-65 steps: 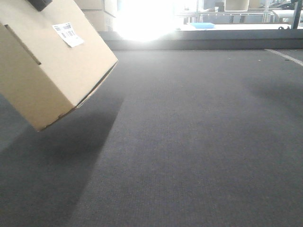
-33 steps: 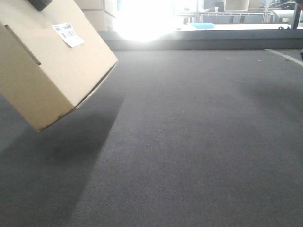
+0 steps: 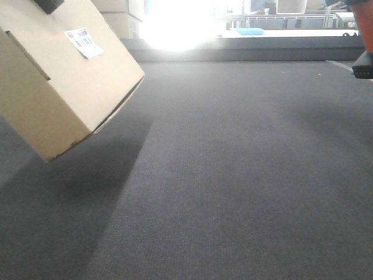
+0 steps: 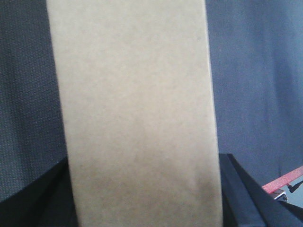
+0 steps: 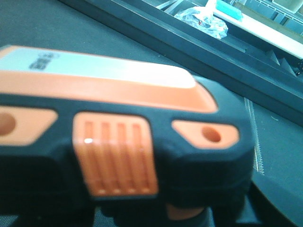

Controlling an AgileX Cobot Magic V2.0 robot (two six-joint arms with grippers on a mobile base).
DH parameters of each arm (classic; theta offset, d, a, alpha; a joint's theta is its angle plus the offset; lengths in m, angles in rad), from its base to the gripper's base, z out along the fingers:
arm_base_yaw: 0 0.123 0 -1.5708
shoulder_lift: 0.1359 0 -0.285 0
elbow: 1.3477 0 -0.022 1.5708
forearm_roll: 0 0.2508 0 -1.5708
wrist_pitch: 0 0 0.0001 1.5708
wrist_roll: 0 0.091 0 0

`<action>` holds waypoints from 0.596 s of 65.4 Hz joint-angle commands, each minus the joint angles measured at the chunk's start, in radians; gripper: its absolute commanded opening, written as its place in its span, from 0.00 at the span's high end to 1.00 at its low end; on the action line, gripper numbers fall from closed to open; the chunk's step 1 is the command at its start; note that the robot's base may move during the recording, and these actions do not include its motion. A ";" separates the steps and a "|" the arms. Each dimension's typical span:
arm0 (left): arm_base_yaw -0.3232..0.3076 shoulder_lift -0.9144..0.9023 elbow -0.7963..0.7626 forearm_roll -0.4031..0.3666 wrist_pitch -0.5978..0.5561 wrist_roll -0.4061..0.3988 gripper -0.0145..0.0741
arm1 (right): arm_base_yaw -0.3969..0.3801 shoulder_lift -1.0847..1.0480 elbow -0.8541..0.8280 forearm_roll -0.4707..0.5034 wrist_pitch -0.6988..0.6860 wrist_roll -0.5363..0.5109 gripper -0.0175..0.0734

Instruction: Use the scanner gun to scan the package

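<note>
The package [image 3: 64, 76], a tan cardboard box, hangs tilted above the dark carpet at the left of the front view. Its small white barcode sticker [image 3: 83, 42] faces up and to the right. A black bit of my left gripper [image 3: 49, 4] shows at its top edge. In the left wrist view the package [image 4: 137, 104] fills the gap between the black fingers [image 4: 239, 189] of my left gripper [image 4: 142, 201], which is shut on it. The scanner gun [image 5: 118, 137], orange and black, fills the right wrist view, held in my right gripper [image 5: 151, 208]. Its orange handle [image 3: 365, 26] and black foot [image 3: 362, 65] show in the air at the top right edge.
Tan cartons [image 3: 122, 17] stand stacked at the back left, behind a dark raised ledge [image 3: 245, 49]. Strong glare hides the middle of the background. A white line [image 3: 349, 69] crosses the carpet at far right. A clear plastic bag [image 5: 201, 21] lies beyond the ledge.
The scanner gun's orange handle and black foot have come into the front view at the top right edge. The package has stayed where it was.
</note>
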 commanded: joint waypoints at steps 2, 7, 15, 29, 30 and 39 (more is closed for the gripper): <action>0.003 -0.016 -0.004 -0.013 -0.002 0.003 0.96 | -0.001 -0.004 -0.015 0.007 -0.068 -0.006 0.98; 0.003 -0.016 -0.004 -0.013 -0.002 0.003 0.96 | -0.001 -0.004 -0.015 0.007 -0.068 -0.006 0.98; 0.003 -0.016 -0.004 -0.018 -0.002 0.003 0.96 | -0.001 -0.004 -0.015 0.007 -0.068 -0.006 0.98; -0.007 -0.016 -0.004 -0.074 -0.002 0.003 0.96 | -0.001 -0.004 -0.015 0.007 -0.068 -0.006 0.98; -0.009 -0.016 -0.004 -0.074 -0.002 0.003 0.96 | -0.001 -0.004 -0.015 0.007 -0.068 -0.006 0.98; -0.020 -0.016 -0.004 -0.074 -0.002 0.003 0.96 | -0.001 -0.004 -0.015 0.007 -0.068 -0.006 0.98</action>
